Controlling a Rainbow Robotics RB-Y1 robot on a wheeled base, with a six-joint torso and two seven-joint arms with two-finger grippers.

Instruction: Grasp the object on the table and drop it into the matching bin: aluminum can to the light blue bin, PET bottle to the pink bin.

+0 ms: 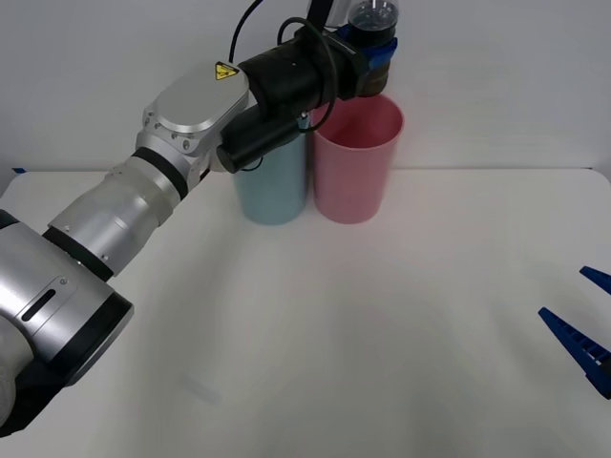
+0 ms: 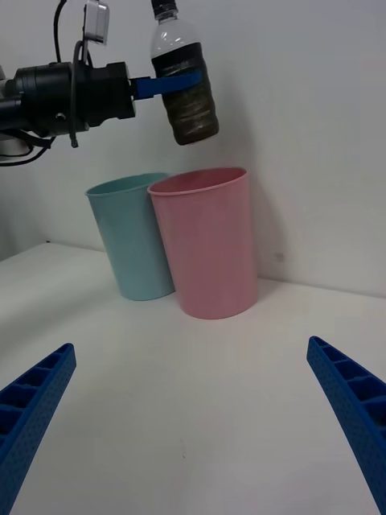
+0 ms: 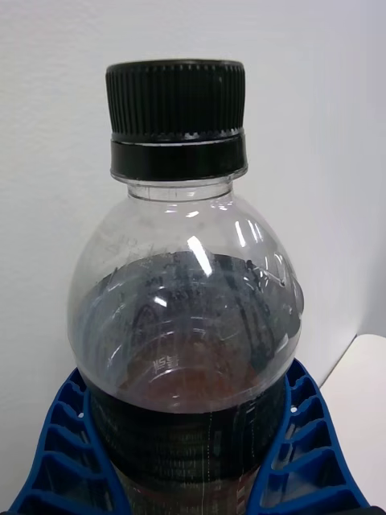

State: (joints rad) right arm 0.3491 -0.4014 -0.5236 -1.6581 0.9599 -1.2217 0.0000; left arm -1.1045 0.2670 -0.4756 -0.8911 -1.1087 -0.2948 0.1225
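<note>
The left gripper (image 2: 178,82) is clamped around the PET bottle (image 2: 185,88), holding it in the air above the pink bin (image 1: 357,157), cap up and slightly tilted. The bottle's dark olive-brown label (image 2: 191,109) carries no legible writing; its black cap (image 3: 176,98) is on. The light blue bin (image 1: 271,186) stands touching the pink bin on its left, on the white table (image 1: 382,324). A yellow warning sticker (image 1: 226,71) marks the left arm. The right gripper (image 2: 193,418) hovers above the table near the table's right edge, fingers spread wide, holding nothing.
</note>
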